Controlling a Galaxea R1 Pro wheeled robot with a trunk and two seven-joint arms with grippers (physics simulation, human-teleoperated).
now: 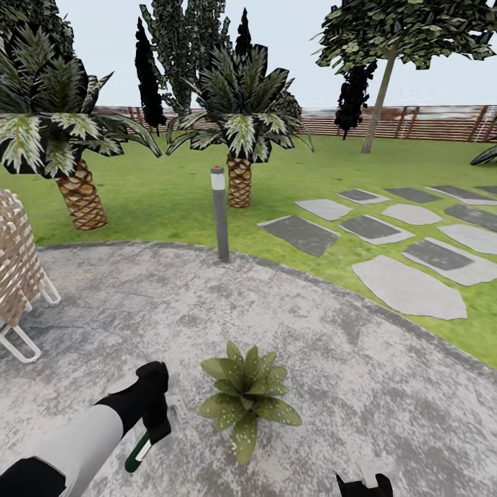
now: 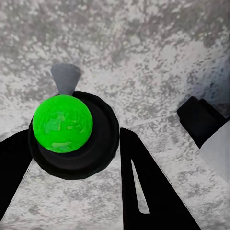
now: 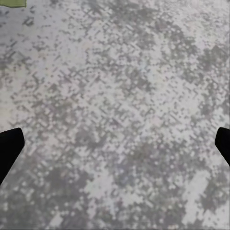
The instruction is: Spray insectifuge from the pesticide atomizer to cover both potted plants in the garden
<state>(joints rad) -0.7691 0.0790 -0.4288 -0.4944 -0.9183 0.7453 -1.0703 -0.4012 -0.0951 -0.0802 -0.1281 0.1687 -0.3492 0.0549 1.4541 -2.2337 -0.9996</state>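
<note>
My left gripper (image 1: 156, 413) is shut on the pesticide atomizer (image 1: 138, 452), holding it tilted low over the stone patio. The bottle's dark green body points down toward me and its whitish trigger head (image 1: 178, 410) faces a potted plant (image 1: 248, 399) just to its right. In the left wrist view the atomizer (image 2: 62, 123) shows end-on between my two black fingers (image 2: 146, 184). Pale insectifuge specks (image 1: 245, 433) dot the plant's broad leaves; its pot is hidden under them. My right gripper (image 1: 364, 485) hangs open low over bare patio, its fingertips (image 3: 9, 143) far apart.
A grey bollard lamp (image 1: 219, 214) stands at the patio's far edge. A wicker chair (image 1: 17, 276) is at the left. Two palm trees (image 1: 239, 138) rise on the lawn behind it, stepping stones (image 1: 407, 286) lie to the right, and a wooden fence (image 1: 414, 123) closes the back.
</note>
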